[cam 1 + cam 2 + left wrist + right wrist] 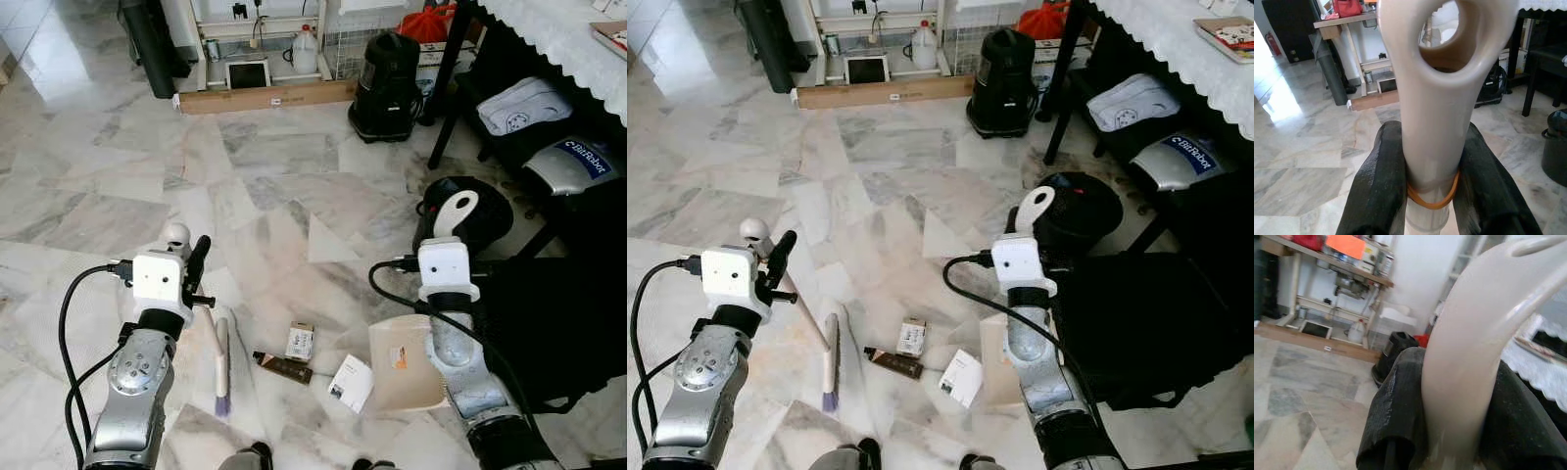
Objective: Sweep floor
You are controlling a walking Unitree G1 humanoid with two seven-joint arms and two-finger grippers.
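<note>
1. Marble floor (294,176) is being viewed from the head camera; litter is lying on it between the two arms: a small carton (299,343), a dark wrapper (283,367) just beside it, and a white card (351,382) near the dustpan.
2. The brush (221,364) is being held by the left gripper (1432,196). The black fingers (1378,191) are being pressed against both sides of the cream handle, with no gap showing; a rubber band (1432,198) is wrapped around the handle between them.
3. The brush head is being rested with its purple bristles on the floor, left of the litter and apart from it.
4. The dustpan (404,364) is being held by the right gripper (1449,421), whose fingers (1396,416) are being closed tightly around the curved cream handle.
5. The dustpan tray is being kept on the floor, just right of the white card.
</note>
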